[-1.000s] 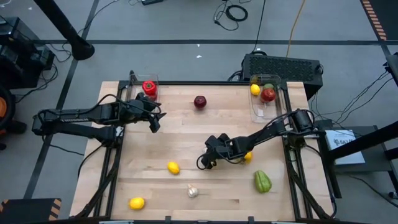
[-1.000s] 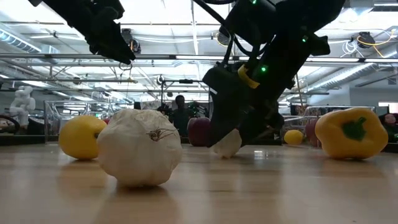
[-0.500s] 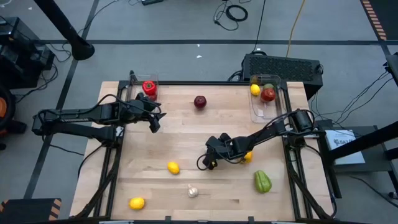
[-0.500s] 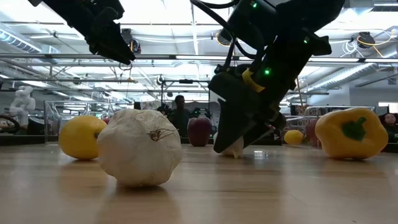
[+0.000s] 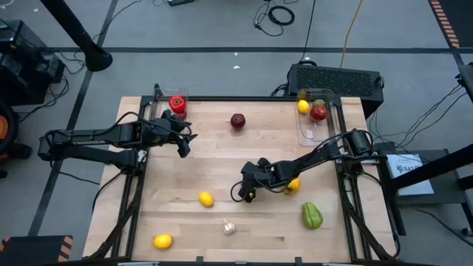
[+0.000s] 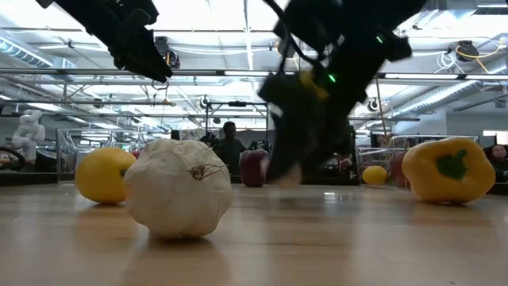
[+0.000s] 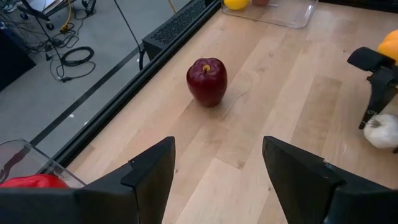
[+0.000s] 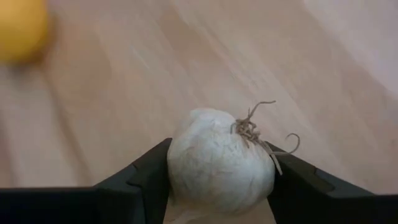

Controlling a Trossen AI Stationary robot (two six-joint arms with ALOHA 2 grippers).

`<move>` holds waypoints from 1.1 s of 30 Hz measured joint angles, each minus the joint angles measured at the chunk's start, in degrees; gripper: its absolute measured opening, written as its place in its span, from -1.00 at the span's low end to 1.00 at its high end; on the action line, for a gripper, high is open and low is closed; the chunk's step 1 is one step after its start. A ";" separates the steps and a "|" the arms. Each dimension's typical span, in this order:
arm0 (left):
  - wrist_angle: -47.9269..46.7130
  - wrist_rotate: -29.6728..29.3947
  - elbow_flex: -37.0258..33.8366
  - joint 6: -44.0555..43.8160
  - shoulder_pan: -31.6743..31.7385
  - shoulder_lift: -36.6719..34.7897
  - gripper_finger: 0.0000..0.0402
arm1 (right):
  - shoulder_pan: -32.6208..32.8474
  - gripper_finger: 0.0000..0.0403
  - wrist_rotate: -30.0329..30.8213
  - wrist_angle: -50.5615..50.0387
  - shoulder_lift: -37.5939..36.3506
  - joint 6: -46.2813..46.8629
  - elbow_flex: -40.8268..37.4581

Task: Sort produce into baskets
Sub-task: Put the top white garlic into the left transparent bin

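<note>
My right gripper (image 5: 247, 193) is at mid-table, shut on a white garlic bulb (image 8: 221, 163). My left gripper (image 7: 217, 180) hangs open and empty over the far left, near the left clear basket (image 5: 164, 97), which holds a red pepper (image 5: 177, 104). A red apple (image 7: 207, 81) rests on the table beyond it. The right basket (image 5: 319, 131) holds a lemon (image 5: 303, 106) and a red apple (image 5: 318, 112). Loose on the wood lie a second garlic (image 5: 229, 227), two lemons (image 5: 205, 199) (image 5: 162, 241) and a green pepper (image 5: 312, 216). My right gripper pinches the garlic bulb by its two opposite flanks (image 8: 177, 171) between its two fingers (image 8: 140, 183). It comes slanting down from the table's right. The bulb's root tuft (image 8: 252, 127) faces the camera. In the low view the bulb (image 6: 283, 171) looks just clear of the table.
A yellow piece (image 5: 294, 185) lies under my right arm, close behind the gripper. A black box with cables (image 5: 336, 77) stands beyond the far right corner. Bare wood lies between the two arms at the table's middle.
My right gripper has closed its fingers on the garlic bulb and raised it a little off the table, where it stood before.
</note>
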 joint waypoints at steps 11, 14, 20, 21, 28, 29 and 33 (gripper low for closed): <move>-1.44 -2.24 1.80 -0.21 0.00 -2.95 0.24 | -3.95 0.04 8.84 0.33 0.00 -21.62 17.61; -3.08 -2.22 2.01 -1.95 0.00 -6.80 0.24 | -5.25 0.04 12.81 1.15 -0.02 -29.97 22.14; -10.20 -0.63 2.01 -4.63 -0.04 -14.13 0.24 | -8.82 0.04 14.70 5.65 -0.02 -43.53 28.51; -10.38 -0.61 2.01 -4.63 -0.04 -15.29 0.24 | -9.56 0.04 14.70 6.88 -0.02 -45.50 29.01; -10.33 -1.01 1.78 -2.57 -0.83 -22.57 0.24 | -16.09 0.04 13.93 23.53 0.36 -52.27 29.32; -10.39 -1.29 1.57 -2.51 -0.83 -23.34 0.24 | -17.14 0.04 12.86 26.04 0.69 -51.63 29.32; -10.35 -3.18 1.29 -1.60 -0.81 -25.57 0.24 | -20.53 0.04 4.81 37.62 3.97 -46.62 29.32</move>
